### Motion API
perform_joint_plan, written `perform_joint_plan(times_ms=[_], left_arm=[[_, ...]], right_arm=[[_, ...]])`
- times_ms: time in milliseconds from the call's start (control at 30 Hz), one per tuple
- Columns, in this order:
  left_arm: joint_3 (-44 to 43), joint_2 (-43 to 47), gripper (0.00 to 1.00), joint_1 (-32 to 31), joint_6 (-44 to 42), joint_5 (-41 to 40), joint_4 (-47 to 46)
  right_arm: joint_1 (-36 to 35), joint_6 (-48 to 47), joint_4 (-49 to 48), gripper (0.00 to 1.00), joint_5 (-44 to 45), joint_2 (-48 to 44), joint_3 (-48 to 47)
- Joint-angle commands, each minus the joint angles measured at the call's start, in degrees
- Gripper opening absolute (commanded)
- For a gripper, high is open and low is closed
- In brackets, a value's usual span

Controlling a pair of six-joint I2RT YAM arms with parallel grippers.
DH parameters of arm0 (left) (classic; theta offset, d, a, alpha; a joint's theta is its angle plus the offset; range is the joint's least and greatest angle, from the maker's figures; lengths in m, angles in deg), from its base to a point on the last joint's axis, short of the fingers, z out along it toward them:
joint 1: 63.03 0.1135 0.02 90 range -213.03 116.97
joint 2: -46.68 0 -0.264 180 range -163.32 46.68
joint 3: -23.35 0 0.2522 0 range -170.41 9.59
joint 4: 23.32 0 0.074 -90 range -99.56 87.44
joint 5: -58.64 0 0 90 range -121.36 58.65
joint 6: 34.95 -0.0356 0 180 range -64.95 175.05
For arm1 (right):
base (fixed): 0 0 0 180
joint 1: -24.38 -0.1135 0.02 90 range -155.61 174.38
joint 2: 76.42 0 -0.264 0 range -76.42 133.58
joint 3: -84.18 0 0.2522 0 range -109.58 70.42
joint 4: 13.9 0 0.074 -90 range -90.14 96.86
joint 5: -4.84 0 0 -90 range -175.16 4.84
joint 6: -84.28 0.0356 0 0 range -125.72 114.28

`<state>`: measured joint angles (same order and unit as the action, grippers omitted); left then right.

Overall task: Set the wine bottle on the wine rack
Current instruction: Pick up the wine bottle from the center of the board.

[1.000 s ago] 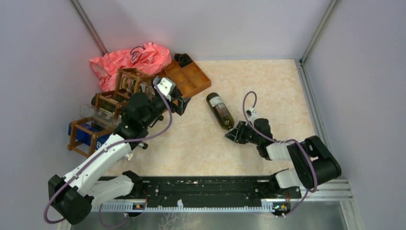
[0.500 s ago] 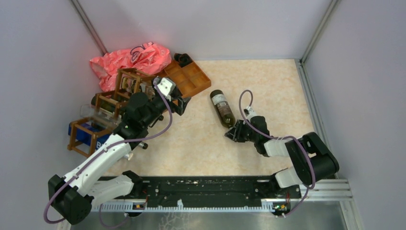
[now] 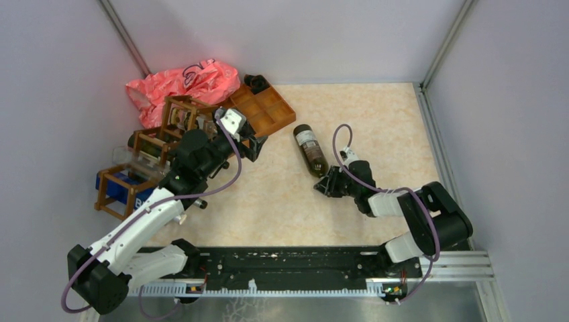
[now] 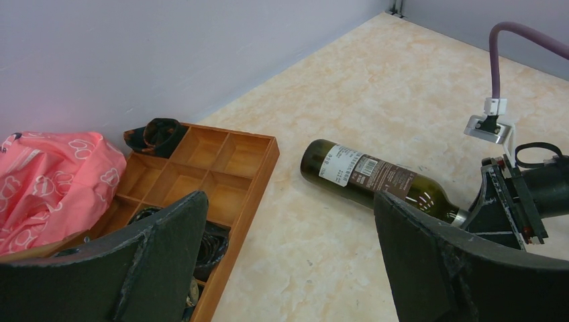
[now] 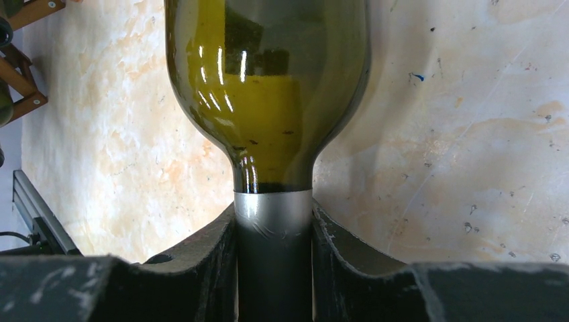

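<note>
Early stage: grasp looks done, lift and transfer aren't. Bottle (image 3: 310, 153) lies on its side mid-tabletop (image 3: 376, 114), with the right jaws clamped on its neck. Rack (image 3: 144, 137) is far left, well apart. Left jaws wide, empty, near tray (image 3: 265, 111).

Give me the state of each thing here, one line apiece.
wine bottle: lying on its side, neck in the right claw.
right claw: shut on the bottle's neck.
left claw: open, empty.
wine rack: upright, this bottle not yet in it.
compartmented tray: flat, dark items in some cells.
</note>
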<state>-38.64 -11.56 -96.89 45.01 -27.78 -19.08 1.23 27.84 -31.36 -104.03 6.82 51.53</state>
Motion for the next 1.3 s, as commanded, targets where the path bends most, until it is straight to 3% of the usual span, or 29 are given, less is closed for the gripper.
perform_joint_plan(times_ms=[0,533,633,733,900,1267], left_arm=[[0.63,0.55,0.99,0.29,-0.5,0.19,-1.81],[0.69,0.69,0.99,0.27,-0.64,0.33,-1.9],[0.75,0.7,0.99,0.29,-0.59,0.38,-1.9],[0.76,0.74,0.99,0.25,-0.59,0.46,-1.89],[0.74,0.71,0.99,0.22,-0.59,0.53,-1.91],[0.73,0.79,0.99,0.23,-0.59,0.46,-1.99]], right_arm=[[-0.97,-1.31,5.73,0.34,2.61,2.05,-0.29],[-1.03,-2.07,7.0,0.45,3.24,2.36,-0.88],[-1.17,-2.36,7.6,0.38,3.45,2.53,-1.17],[-1.37,-2.68,8.05,0.37,2.9,2.35,-1.5],[-1.75,-2.16,5.08,0.01,-1.15,1.83,-1.11],[-1.67,14.38,-18.01,0.0,-11.62,-1.34,4.95]])
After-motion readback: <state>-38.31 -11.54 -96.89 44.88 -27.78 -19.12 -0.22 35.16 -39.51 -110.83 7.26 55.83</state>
